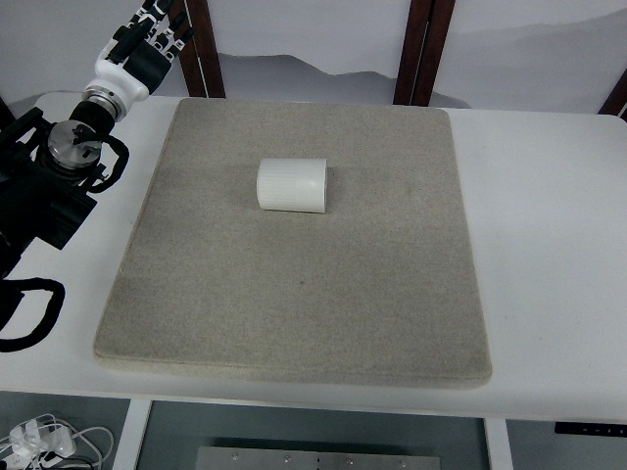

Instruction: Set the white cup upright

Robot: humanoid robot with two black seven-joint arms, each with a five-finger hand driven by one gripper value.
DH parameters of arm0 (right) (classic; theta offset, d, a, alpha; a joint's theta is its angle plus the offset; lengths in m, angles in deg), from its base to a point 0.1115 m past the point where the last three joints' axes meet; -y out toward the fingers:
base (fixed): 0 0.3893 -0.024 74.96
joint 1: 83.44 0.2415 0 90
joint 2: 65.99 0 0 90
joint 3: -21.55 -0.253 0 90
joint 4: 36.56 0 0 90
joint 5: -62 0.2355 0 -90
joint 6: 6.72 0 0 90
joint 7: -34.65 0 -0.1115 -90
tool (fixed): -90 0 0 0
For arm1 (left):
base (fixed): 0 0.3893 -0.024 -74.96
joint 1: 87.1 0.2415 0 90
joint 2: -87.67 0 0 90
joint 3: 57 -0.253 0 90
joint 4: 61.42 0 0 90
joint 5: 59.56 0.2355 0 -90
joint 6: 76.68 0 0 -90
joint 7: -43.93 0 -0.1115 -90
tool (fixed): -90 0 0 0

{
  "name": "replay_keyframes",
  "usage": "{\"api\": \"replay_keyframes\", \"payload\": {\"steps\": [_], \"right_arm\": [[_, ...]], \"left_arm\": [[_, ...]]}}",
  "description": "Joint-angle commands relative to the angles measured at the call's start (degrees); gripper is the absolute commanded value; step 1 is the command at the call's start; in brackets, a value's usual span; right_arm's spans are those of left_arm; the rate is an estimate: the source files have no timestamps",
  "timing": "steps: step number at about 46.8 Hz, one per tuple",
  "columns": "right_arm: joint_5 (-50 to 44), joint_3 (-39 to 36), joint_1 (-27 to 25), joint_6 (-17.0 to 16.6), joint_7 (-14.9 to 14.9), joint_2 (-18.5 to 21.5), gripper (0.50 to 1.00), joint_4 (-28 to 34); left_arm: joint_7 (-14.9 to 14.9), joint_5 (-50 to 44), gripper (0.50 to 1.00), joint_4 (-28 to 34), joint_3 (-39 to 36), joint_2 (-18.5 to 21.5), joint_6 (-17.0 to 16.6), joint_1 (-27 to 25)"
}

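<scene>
You have the white cup [292, 185] lying on its side on the grey mat [294, 294], in the far half of the mat and a little left of its middle. Its long axis runs left to right across your view, and its ribbed wall faces up. You cannot tell from here which end is the mouth.

The mat lies flat on the white bench [549, 245] and covers most of the middle of it, with bare bench showing on both sides and along the near edge.

Your left hand [147, 34] is up at the far left corner of the view, beyond the mat's far left corner and well apart from the cup. It holds nothing; the fingers point away over the bench's far edge, and they are spread open. The left arm [59, 166] comes in from the left edge beside the mat without touching the cup.

Below the bench's near edge, at the bottom left, you can see some white cables [49, 441].
</scene>
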Motion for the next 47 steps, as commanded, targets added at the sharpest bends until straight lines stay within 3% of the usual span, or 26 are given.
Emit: {"api": "replay_keyframes", "payload": {"steps": [1,24,35,47], "right_arm": [[0.0,0.0,0.0,0.0,0.0,0.0,0.952,0.0],[0.0,0.0,0.0,0.0,0.0,0.0,0.952,0.0],[0.0,0.0,0.0,0.0,0.0,0.0,0.952,0.0],[0.0,0.1,0.0,0.0,0.0,0.0,0.952,0.0]], "left_arm": [[0.0,0.0,0.996,0.0,0.1,0.0,0.0,0.0],[0.4,-0.3,0.996,-0.5,0.2,1.8,0.0,-0.9],[0.2,1.0,0.994,-0.3,-0.7,1.8,2.7,-1.3],[0.1,15.5,0.994,1.0,-3.3,2.0,5.1,-3.2]]}}
